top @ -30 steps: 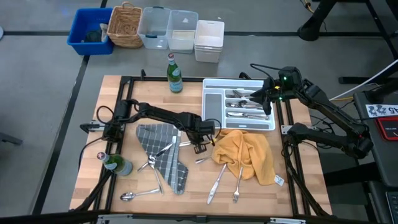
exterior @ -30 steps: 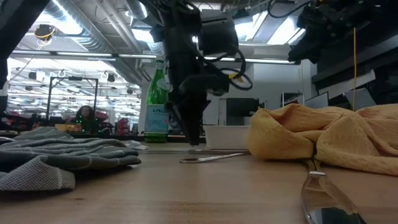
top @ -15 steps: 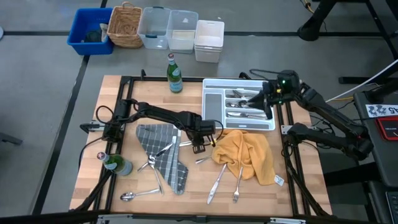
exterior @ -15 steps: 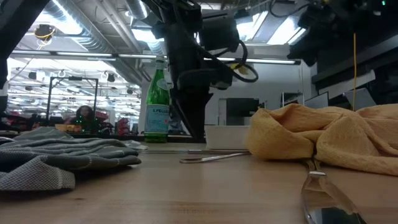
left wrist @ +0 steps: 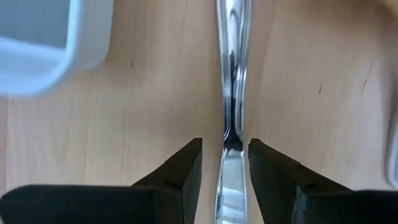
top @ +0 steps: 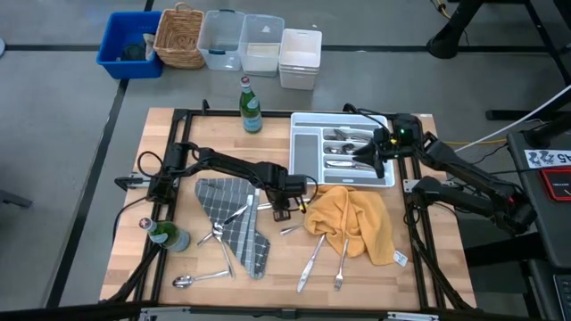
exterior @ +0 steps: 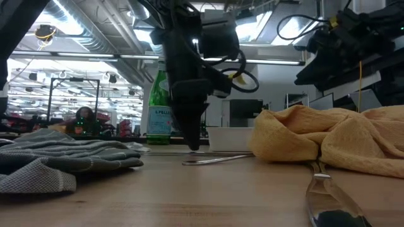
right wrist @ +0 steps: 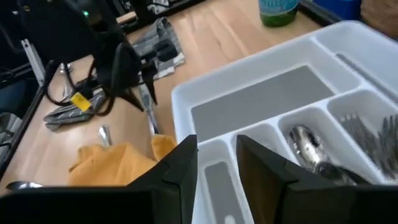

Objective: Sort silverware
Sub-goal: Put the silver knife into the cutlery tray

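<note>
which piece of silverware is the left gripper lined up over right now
The utensil lying on bare wood between the white tray and the yellow cloth; the left gripper straddles its handle, fingers open. Others lie farther off.

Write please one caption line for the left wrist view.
Left claw open, its fingers either side of a silverware handle lying on the wooden table.

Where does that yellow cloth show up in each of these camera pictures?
High view: yellow cloth lies right of centre, below the white tray.
Low view: it fills the right side.
Left wrist view: not clearly in it.
Right wrist view: near the lower left.
Shared landmark: the white tray.
</note>
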Robot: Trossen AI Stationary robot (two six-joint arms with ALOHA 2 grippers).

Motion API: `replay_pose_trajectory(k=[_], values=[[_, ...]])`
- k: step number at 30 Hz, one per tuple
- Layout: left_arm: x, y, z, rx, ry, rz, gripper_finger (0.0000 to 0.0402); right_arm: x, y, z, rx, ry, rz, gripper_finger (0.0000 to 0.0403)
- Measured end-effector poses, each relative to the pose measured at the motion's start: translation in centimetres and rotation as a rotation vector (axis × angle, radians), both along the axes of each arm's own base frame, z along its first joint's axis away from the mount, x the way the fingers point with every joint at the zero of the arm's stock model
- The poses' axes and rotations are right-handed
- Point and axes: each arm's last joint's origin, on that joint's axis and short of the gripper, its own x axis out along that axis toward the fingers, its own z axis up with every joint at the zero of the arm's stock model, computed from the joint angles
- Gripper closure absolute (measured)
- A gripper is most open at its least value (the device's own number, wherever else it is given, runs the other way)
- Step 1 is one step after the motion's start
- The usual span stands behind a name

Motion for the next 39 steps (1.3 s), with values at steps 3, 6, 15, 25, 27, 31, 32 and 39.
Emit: replay_pose_trajectory(k=[3,6,15,25,27,31,32,39], values=[[0.2,0.0,0.0,0.003,-0.02,-0.012,0.0284,0.0,-0.1,-0.4,-0.011,-0.009,-0.002,0.0288],[0.2,-0.1,0.0,0.003,-0.023,-0.013,0.0284,0.1,-0.1,-0.5,-0.031,-0.018,-0.012,0.0288],[0.5,-0.2,-1.2,0.007,0.004,-0.02,0.0284,0.0,0.0,-1.8,-0.023,0.0,-0.014,0.0288],[0.4,-0.2,-1.4,0.015,0.014,-0.061,0.0284,-0.1,0.2,-4.5,-0.018,-0.106,-0.003,0.0288],[0.4,-0.2,-1.4,0.016,0.016,-0.067,0.0284,-0.2,0.3,-4.9,-0.013,-0.129,-0.003,0.0288],[0.4,-0.1,-1.4,0.016,0.019,-0.067,0.0285,-0.2,0.4,-5.2,0.006,-0.153,-0.011,0.0288],[0.4,-0.1,-1.4,0.016,0.021,-0.067,0.0287,-0.2,0.4,-5.2,0.009,-0.153,-0.012,0.0288],[0.2,-0.1,-1.5,0.019,0.04,-0.067,0.0338,-0.2,0.4,-5.2,0.011,-0.153,-0.013,0.0288]])
